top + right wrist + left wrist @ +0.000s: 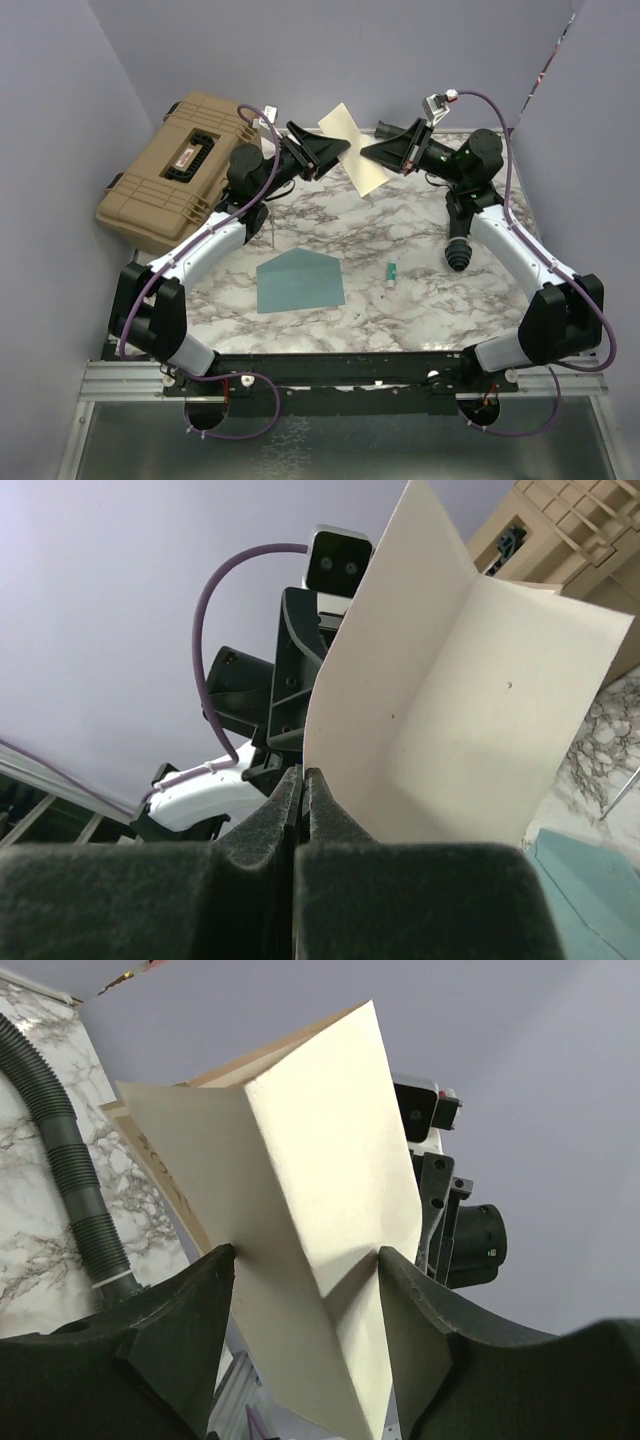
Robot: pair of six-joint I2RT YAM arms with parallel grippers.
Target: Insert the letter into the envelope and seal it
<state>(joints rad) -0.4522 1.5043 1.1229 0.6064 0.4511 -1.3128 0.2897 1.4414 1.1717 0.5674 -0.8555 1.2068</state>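
The letter (pixel 346 126), a pale tan sheet bent into a V along a crease, hangs in the air over the back of the table between both grippers. My right gripper (pixel 366 152) is shut on its edge; the right wrist view shows the jaws (pixel 303 772) pinched together on the sheet (pixel 470 710). My left gripper (pixel 335 152) is open and straddles the folded letter (pixel 330 1160). In the left wrist view its jaws (pixel 306 1252) stand apart, with both fingers touching the sheet's sides. The teal envelope (pixel 300 280) lies flat near the table's middle, and a corner shows in the right wrist view (pixel 590 890).
A tan hard case (pixel 185 170) sits at the back left and also shows in the right wrist view (pixel 590 540). A small green item (pixel 392 272) lies right of the envelope. A black ribbed hose (pixel 458 252) lies on the table by the right arm. Lilac walls close in on three sides.
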